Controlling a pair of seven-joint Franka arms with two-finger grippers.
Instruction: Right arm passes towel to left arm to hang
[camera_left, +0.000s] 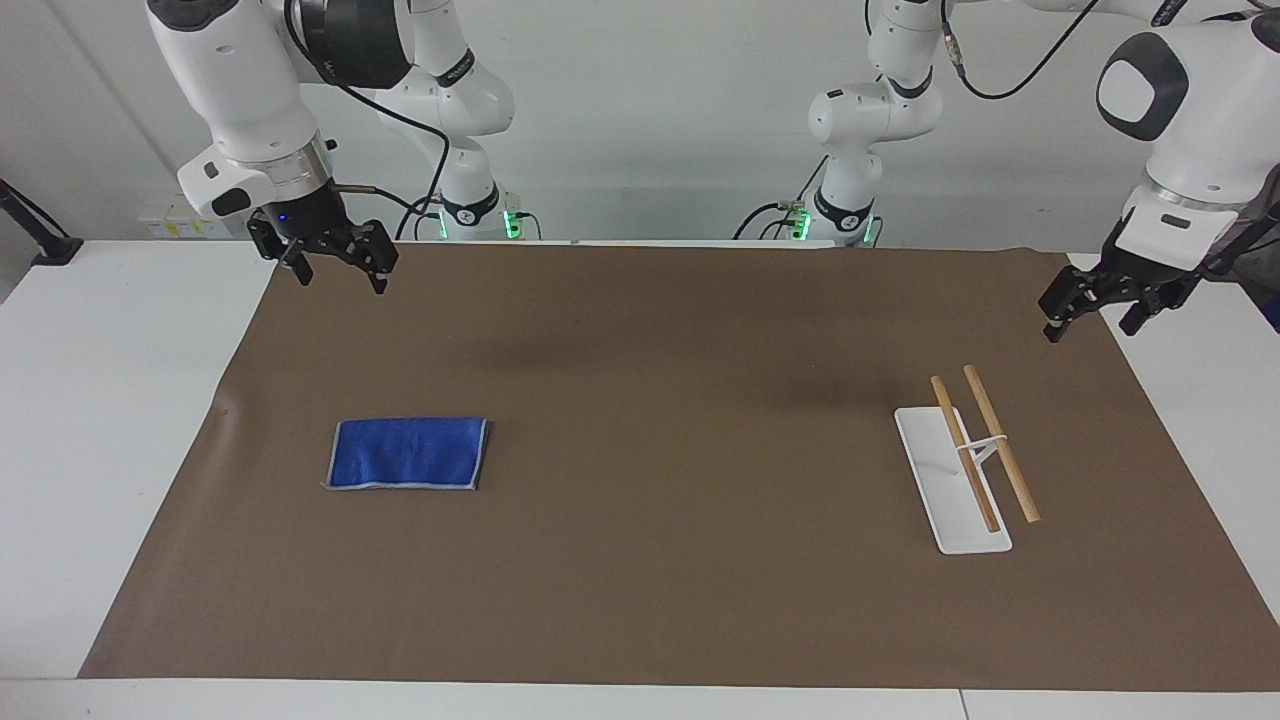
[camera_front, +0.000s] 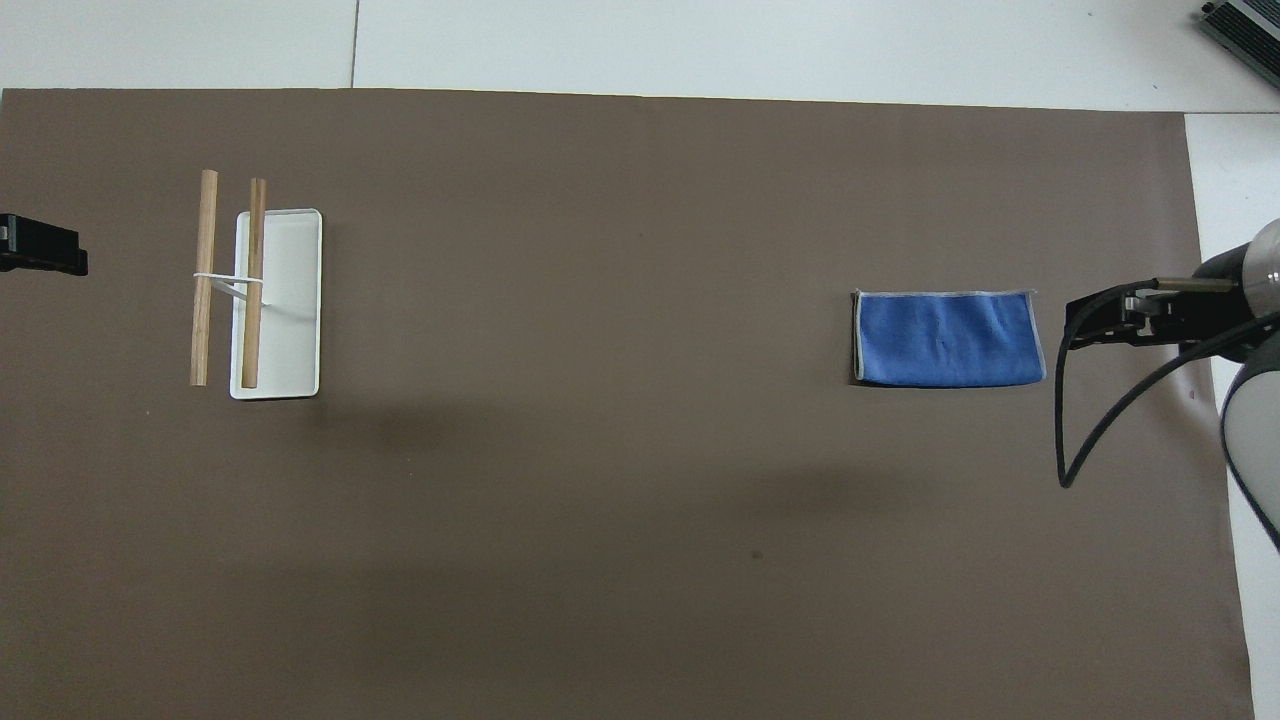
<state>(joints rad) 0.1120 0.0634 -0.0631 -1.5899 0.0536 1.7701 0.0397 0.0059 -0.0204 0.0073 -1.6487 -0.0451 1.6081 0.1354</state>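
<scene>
While both arms hang raised, a brown mat (camera_left: 640, 470) covers the white table (camera_left: 110, 420) (pale wall (camera_left: 650, 110) at the robots' end). Right gripper (camera_left: 335, 268) and left gripper (camera_left: 1092, 312) hold nothing, fingers spread. The towel (camera_left: 408, 453) lies flat on the mat.

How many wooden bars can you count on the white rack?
2. Both wooden bars lie side by side, raised above the white rack at the left arm's end of the table: one over the tray, the other just outside its edge. None seems hidden.
</scene>
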